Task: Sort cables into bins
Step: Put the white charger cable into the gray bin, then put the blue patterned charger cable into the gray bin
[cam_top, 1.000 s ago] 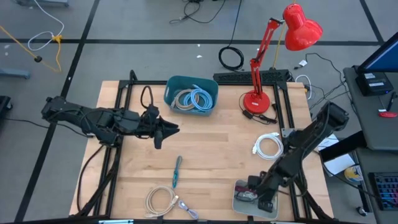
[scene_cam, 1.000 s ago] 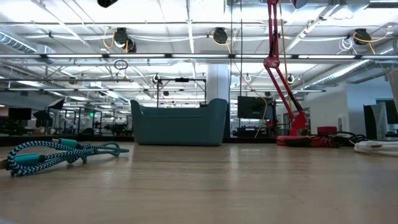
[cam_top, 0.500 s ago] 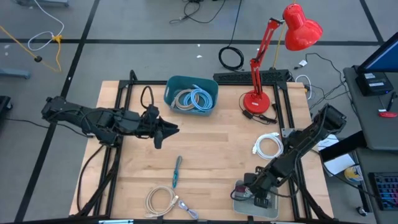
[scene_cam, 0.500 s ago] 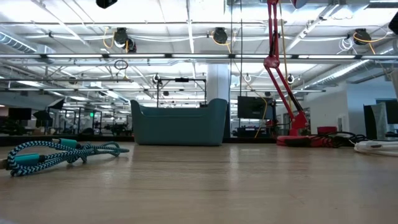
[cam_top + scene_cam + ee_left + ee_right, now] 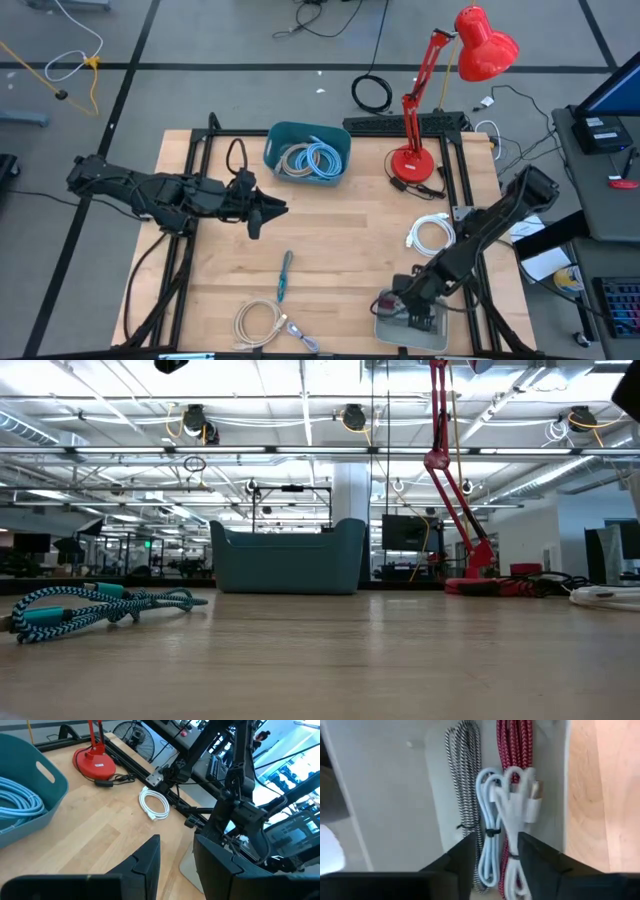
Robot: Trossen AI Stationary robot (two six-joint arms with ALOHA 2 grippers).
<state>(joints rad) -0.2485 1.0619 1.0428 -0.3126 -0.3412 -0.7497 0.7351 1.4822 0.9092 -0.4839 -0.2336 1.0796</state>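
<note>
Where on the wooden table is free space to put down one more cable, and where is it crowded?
Free: the bare wood between the dark teal plastic tub, the short teal braided cable and the white cable coil. Crowded: the pale grey tray at the near right edge, holding cables, with the right claw over it.

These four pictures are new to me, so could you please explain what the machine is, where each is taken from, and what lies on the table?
Two dark robot arms sort cables. One picture looks straight down, one looks level across the tabletop, and one sits on each wrist. The right pincer hangs open over the pale grey tray, where a white cable, a maroon cable and a grey cable lie; it holds nothing. The left pincer waits open mid-table. The teal tub holds coils. A teal cable, a beige coil and a white coil lie loose.
</note>
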